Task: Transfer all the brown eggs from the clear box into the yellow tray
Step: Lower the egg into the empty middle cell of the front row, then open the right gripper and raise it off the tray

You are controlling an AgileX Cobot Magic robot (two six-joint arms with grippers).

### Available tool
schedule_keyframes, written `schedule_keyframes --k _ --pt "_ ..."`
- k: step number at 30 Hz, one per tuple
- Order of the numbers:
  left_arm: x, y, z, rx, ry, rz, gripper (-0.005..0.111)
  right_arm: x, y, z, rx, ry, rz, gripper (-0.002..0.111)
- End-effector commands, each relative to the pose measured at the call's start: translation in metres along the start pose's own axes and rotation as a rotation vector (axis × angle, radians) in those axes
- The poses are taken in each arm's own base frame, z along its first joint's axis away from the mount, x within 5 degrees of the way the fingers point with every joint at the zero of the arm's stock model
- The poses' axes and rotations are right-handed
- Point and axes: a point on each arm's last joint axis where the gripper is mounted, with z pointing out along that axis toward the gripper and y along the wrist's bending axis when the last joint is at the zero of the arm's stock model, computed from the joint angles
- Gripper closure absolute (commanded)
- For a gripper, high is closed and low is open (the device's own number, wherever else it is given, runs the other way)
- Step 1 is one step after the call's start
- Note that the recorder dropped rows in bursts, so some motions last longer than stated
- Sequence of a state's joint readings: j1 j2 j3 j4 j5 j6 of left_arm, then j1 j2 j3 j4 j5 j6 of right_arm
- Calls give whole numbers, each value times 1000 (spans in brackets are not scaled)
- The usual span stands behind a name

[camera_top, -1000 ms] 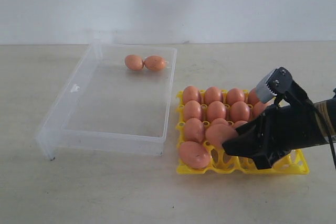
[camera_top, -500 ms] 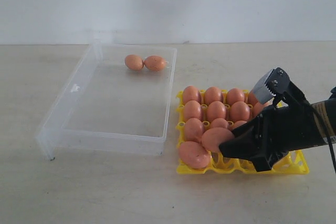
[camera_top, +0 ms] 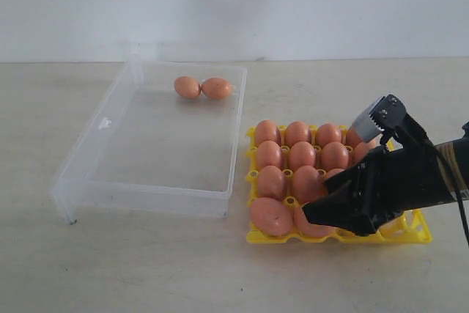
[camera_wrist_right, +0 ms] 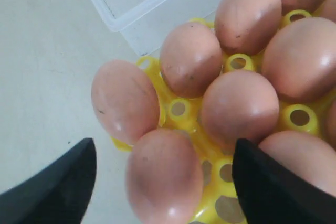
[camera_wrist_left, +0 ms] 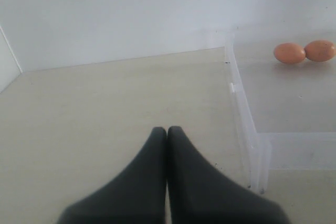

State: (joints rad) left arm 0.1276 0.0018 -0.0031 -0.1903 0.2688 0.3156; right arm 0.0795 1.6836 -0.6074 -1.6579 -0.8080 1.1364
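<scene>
Setting: a pale table (camera_top: 132, 269) is shown before a white wall (camera_top: 234, 5).
Clear box: the clear box (camera_top: 139, 197) is placed on the left part of the table in the exterior view, with its right-hand wall just beside the yellow tray (camera_top: 410, 236).
Eggs in the box: two brown eggs (camera_top: 187, 87) are seen near the far wall of the box, lying end to end and touching.
Yellow tray: the tray is set on the table to the right of the box. Its far rows are filled with brown eggs, and its near right part is hidden by the arm.
Right gripper: the right gripper (camera_wrist_right: 164, 192) is held low over the near row of the tray, reaching in from the right. Its black fingers (camera_wrist_right: 58, 192) are spread wide, one on either side of an egg, with a gap visible on each side, so nothing is gripped.
Egg between the fingers: this egg (camera_wrist_right: 163, 161) is seated in the near row, next to the egg in the near left corner cup.
Left gripper: the left gripper (camera_wrist_left: 167, 132) is seen only in its own wrist view. Its fingers are pressed together tip to tip with nothing between them, above bare table just outside a corner of the clear box.
</scene>
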Motion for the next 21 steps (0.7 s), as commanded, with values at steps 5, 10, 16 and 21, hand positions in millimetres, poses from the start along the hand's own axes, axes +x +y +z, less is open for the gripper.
schedule_keyframes --k 5,10,16,21 --pt "0 0 0 0 -7 -16 111 -18 -2 -4 -1 -100 10 34" --pt "0 0 0 0 -7 -16 111 -40 -2 -16 44 -143 57 46" --pt "0 0 0 0 -7 -16 111 -56 7 -37 96 -114 -11 108" --pt "0 0 0 0 -7 -16 111 -63 12 -47 138 -143 -6 109"
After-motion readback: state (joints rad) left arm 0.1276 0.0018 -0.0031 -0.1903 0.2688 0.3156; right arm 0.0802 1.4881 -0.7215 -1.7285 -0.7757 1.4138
